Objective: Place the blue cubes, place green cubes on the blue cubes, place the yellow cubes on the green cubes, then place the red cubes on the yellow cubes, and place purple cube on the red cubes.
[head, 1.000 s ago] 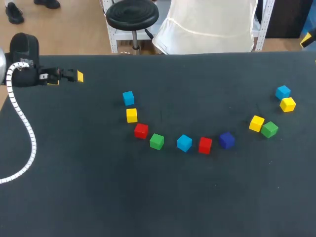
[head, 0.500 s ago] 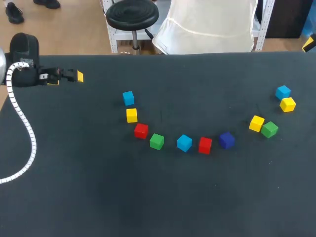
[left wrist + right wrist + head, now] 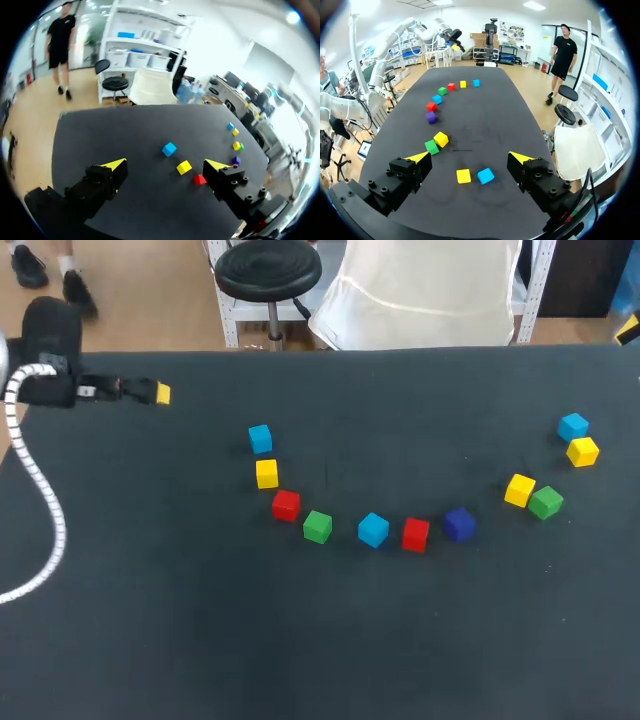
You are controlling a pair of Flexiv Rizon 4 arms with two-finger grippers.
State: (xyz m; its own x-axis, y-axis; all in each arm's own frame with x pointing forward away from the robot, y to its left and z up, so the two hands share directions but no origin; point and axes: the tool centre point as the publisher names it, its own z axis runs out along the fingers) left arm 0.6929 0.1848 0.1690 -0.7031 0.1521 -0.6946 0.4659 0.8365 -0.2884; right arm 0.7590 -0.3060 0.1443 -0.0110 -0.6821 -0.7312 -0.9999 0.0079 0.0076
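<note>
Nothing is stacked yet, so I judge the work to stand at its first step, the blue cubes. Eleven cubes lie singly on the tabletop point(image 3: 200, 620) in a loose arc. The left gripper point(image 3: 165, 166) hangs over the far left part of the tabletop, fingers wide apart with nothing between them. The right gripper point(image 3: 469, 159) is spread and empty too, at the far right corner, and barely shows in the head view. The left blue cube point(image 3: 260, 438) is the arc's left end. It lies to the right of the left gripper and a little nearer, well apart from it. The left wrist view shows it out ahead of the open fingers, with the left yellow cube point(image 3: 266, 473) just beside it. The right blue cube point(image 3: 573, 426) is the arc's right end, just beside the far right yellow cube point(image 3: 583, 451). In the right wrist view this pair lies close ahead of the right gripper. Each end cube therefore seems to belong to the arm on its own side. The middle blue cube point(image 3: 373, 530) sits at the arc's nearest point, between a green cube point(image 3: 318, 527) and a red cube point(image 3: 415, 534), roughly as far from one arm as the other. As cubes they have no long axis, but the close neighbours leave little room for the fingers.
</note>
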